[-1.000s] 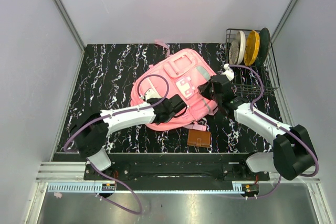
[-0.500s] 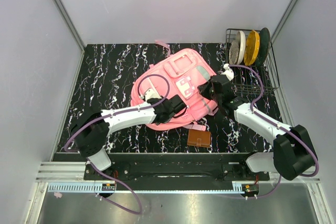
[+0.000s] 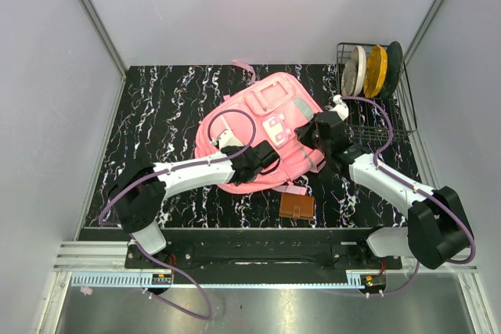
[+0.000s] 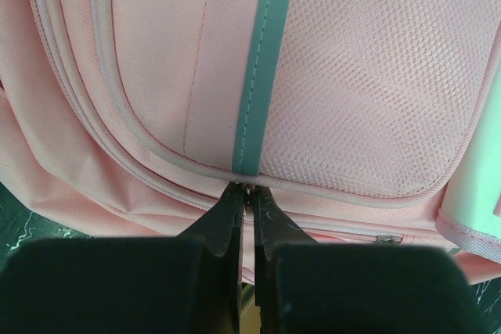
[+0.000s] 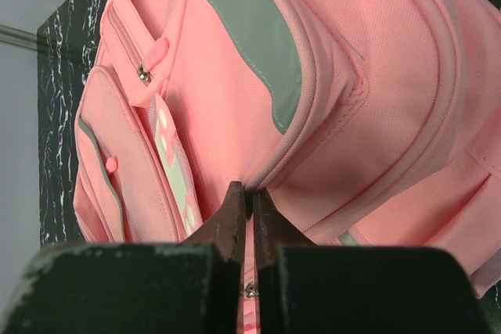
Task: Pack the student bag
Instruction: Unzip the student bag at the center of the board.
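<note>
Top external: one student bag [image 3: 266, 103], left pincer [image 3: 272, 156] and right pincer [image 3: 305, 136] both pinching it.

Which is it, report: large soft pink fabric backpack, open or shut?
Shut where visible: pink backpack lies flat, zip seams closed in both wrist views.

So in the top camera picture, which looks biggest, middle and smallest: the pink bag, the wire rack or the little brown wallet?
Largest to smallest:
1. soft pink fabric backpack
2. black wire rack
3. small brown rectangular wallet
</note>
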You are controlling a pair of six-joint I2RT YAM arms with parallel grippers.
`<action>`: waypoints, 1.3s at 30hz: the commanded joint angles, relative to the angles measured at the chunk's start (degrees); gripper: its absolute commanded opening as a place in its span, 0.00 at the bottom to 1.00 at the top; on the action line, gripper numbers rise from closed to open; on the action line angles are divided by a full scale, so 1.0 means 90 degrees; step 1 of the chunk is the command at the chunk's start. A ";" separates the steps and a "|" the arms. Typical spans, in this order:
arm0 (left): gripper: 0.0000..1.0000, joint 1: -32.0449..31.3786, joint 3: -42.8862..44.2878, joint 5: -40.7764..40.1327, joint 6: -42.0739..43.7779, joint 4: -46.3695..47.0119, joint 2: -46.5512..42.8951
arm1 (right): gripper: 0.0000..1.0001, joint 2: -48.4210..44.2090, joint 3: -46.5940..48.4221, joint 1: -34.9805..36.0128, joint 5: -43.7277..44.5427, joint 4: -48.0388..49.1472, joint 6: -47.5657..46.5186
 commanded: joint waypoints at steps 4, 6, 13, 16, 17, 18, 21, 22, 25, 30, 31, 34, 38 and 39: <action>0.00 0.0130 -0.0254 -0.0581 0.0808 0.0194 -0.0266 | 0.00 -0.0270 0.0252 0.0050 0.0079 0.0254 -0.0304; 0.00 0.0129 -0.0431 -0.0610 0.1323 0.0311 -0.0451 | 0.00 -0.0134 0.0389 0.0060 0.0059 0.0176 -0.0479; 0.00 0.0130 -0.1815 -0.0630 0.2575 0.0643 -0.2089 | 0.00 0.0345 0.0887 -0.0047 -0.0106 0.0039 -0.0968; 0.00 0.0139 -0.2246 -0.0562 0.3015 0.0731 -0.2803 | 0.00 0.0677 0.1189 -0.0174 -0.0447 0.0020 -0.1163; 0.00 0.0149 -0.2296 -0.0523 0.3123 0.0625 -0.2941 | 0.00 0.0755 0.1335 -0.0194 -0.0555 0.0058 -0.1212; 0.00 0.0139 -0.2326 -0.0493 0.3269 0.0537 -0.3204 | 0.00 0.0949 0.1404 -0.0204 -0.0643 0.0107 -0.1367; 0.00 0.0129 -0.2385 -0.0142 0.3785 0.0546 -0.3528 | 0.00 0.1427 0.1921 -0.0223 -0.0878 -0.0009 -0.1660; 0.00 0.0129 -0.2365 0.0100 0.3942 0.0594 -0.3567 | 0.00 0.1565 0.2077 -0.0252 -0.1023 -0.0048 -0.1729; 0.00 -0.0095 -0.2219 0.0394 0.4411 0.0721 -0.3548 | 0.00 0.2180 0.2799 -0.0369 -0.1481 -0.0186 -0.1973; 0.00 -0.0456 -0.1868 0.0766 0.4833 0.1053 -0.3217 | 0.18 0.3157 0.4284 -0.0497 -0.2361 -0.1775 -0.2014; 0.00 -0.0457 -0.1848 0.0767 0.4804 0.1063 -0.3187 | 0.28 0.3158 0.4344 -0.0507 -0.2498 -0.1913 -0.1965; 0.00 -0.0457 -0.1867 0.0728 0.4745 0.1277 -0.3187 | 0.71 0.2623 0.3887 -0.0565 -0.2403 -0.2012 -0.1585; 0.00 -0.0447 -0.1663 0.0698 0.4900 0.1435 -0.3041 | 0.79 0.1539 0.2795 -0.0575 -0.2537 -0.2041 -0.1047; 0.00 -0.0447 -0.1517 0.0708 0.4949 0.1415 -0.2886 | 0.79 0.1112 0.2598 -0.0575 -0.2800 -0.1993 -0.0776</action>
